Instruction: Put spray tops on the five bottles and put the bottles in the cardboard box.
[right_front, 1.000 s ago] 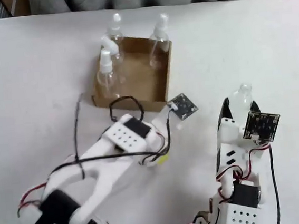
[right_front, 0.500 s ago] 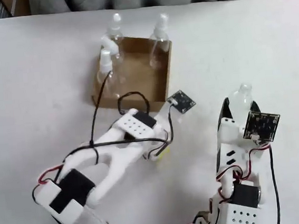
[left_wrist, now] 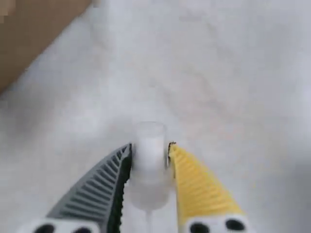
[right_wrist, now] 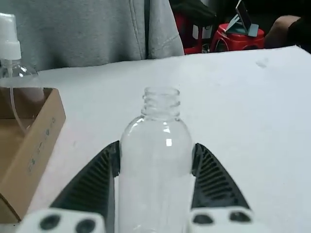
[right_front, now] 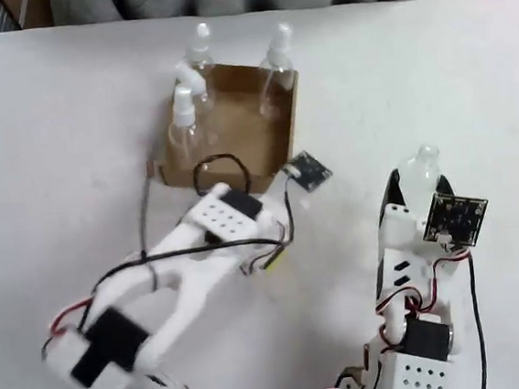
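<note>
My left gripper (left_wrist: 149, 153) is shut on a white spray top (left_wrist: 148, 162), its grey and yellow fingers pinching it just above the table; in the high view this arm (right_front: 217, 231) lies in front of the cardboard box (right_front: 235, 128). My right gripper (right_wrist: 154, 160) is shut on a clear open-necked bottle (right_wrist: 155, 150), held upright at the right of the table (right_front: 421, 174). Several capped bottles (right_front: 185, 119) stand in the box, one (right_front: 279, 59) at its far right corner.
The box's brown wall (left_wrist: 34, 34) lies near the left gripper, and its corner (right_wrist: 34, 141) shows in the right wrist view. A person in grey (right_wrist: 87, 29) sits behind the table's far edge, with red objects (right_wrist: 238, 36) beside them.
The left arm has swung about in front of the box, its wrist shifting slightly left and back. The right arm and its bottle have not moved.
</note>
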Available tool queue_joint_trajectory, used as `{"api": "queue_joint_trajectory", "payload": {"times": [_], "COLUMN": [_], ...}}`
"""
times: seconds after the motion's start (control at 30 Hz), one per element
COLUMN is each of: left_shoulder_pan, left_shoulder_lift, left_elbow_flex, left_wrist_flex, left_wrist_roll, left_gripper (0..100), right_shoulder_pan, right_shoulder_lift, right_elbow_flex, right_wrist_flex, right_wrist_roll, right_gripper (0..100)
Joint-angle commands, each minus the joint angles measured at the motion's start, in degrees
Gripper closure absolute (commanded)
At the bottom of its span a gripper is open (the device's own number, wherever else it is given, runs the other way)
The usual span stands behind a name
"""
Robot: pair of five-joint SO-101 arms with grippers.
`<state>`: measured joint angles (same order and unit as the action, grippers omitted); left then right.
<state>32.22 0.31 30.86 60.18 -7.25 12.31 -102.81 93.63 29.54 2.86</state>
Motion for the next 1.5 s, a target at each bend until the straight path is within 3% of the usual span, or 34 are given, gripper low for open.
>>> {"api": "queue_joint_trajectory", "payload": {"times": [0.0,0.33,0.53,0.63,0.83,0.97,1.1,1.27,1.47], "left_shoulder_pan": [-3.6,-17.5,-24.0,-26.6,-31.0,-31.0,-30.7,-30.7,-30.7], "left_shoulder_lift": [-16.0,-45.0,-62.1,-66.5,-67.4,-67.4,-67.3,-64.3,-52.3], "left_elbow_flex": [-1.1,-0.3,-0.2,-0.3,-0.3,-0.3,-0.3,-5.6,-18.7], "left_wrist_flex": [4.0,5.6,2.0,-1.9,-17.4,-31.0,-38.6,-37.7,-28.7], "left_wrist_roll": [0.7,1.1,10.8,12.2,12.5,12.6,15.3,25.8,33.7], "left_gripper": [98,98,98,98,98,98,98,98,98], "right_shoulder_pan": [-3.4,-23.6,-36.2,-39.4,-41.7,-46.2,-48.2,-48.3,-48.3], "right_shoulder_lift": [-0.4,-0.3,-0.3,-0.3,-0.4,-0.4,-0.4,-0.5,-0.4], "right_elbow_flex": [-4.8,-8.7,-8.4,-7.0,-1.1,0.4,1.0,2.4,3.3], "right_wrist_flex": [-5.3,-22.3,-23.9,-23.8,-23.0,-22.8,-22.5,-22.2,-21.3], "right_wrist_roll": [0.0,0.0,0.0,0.0,-0.1,-0.1,-0.1,-0.1,-0.4], "right_gripper": [98.2,98.2,98.2,98.2,98.2,98.2,98.2,98.2,98.2]}}
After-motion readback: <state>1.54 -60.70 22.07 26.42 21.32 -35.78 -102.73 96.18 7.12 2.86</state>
